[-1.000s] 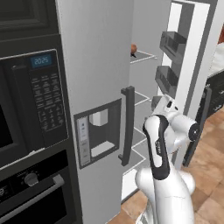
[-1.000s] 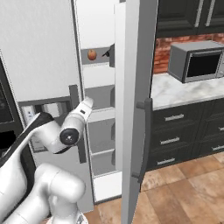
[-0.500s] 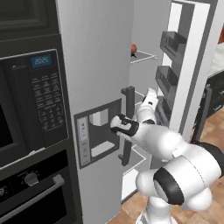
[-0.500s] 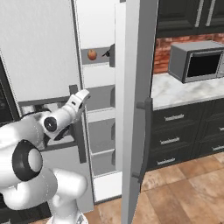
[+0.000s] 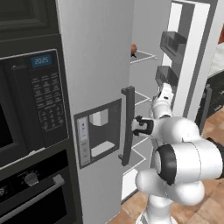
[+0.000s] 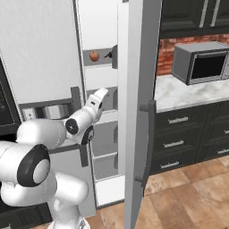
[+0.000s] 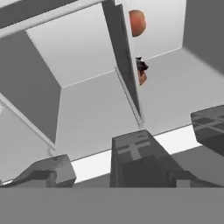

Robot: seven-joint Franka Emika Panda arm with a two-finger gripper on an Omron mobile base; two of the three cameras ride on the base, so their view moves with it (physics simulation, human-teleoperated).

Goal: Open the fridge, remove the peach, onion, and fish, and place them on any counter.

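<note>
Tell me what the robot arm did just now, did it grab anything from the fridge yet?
Not yet. The arm moved forward from its raised position in front of the fridge and stretched its gripper toward the open shelves. Its jaws are wide apart and hold nothing. The right door stayed open, and the peach and the dark fish beside it stayed on their upper shelf. The counter has not changed.

Grey fridge [image 6: 134, 67], right door open; peach [image 6: 94, 56] beside dark fish [image 6: 108, 54] on shelf.
</note>
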